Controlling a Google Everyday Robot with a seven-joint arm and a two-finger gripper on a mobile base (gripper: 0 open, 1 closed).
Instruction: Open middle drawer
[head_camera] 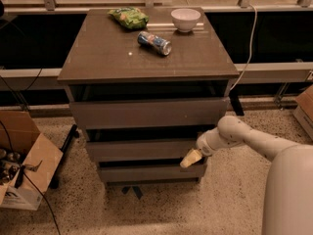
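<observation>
Cabinet (pixel 146 58): grey-brown, three drawers, stands on a speckled floor.
Middle drawer (pixel 139 150): in the cabinet front, between the top drawer (pixel 149 112) and the bottom drawer (pixel 151 173); a dark gap shows above its panel.
Gripper (pixel 191 158): at the right end of the middle drawer's panel, low on the cabinet's right side, touching or almost touching it.
Gripper state: it cannot be told whether it is wide or narrow.
Arm (pixel 239 135): white, reaches in from the right of the cabinet.
On the cabinet top: a white bowl (pixel 186 19), a lying can (pixel 154 42), a green bag (pixel 128 17).
Left of the cabinet: an open cardboard box (pixel 27 155).
</observation>
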